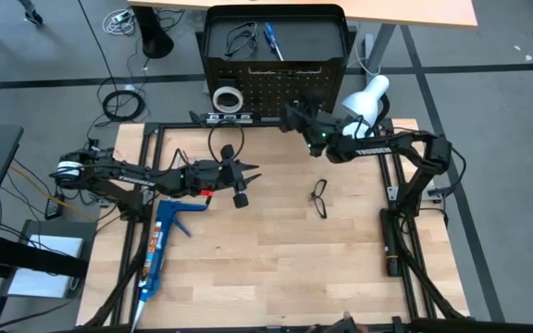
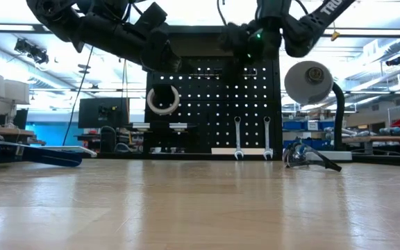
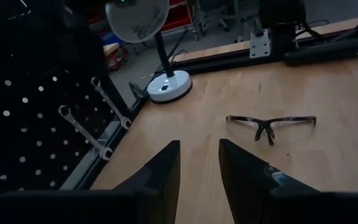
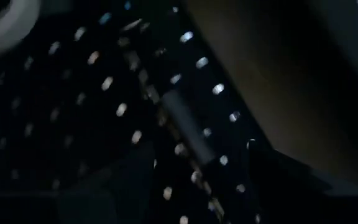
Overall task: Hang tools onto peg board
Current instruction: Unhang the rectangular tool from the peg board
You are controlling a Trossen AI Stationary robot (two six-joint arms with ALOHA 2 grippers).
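Right end effector (image 1: 291, 115) against the peg board (image 1: 276, 88).

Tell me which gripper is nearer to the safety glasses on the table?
The left. The left gripper hovers well to the left of the safety glasses, while the right gripper is farther, up at the peg board.
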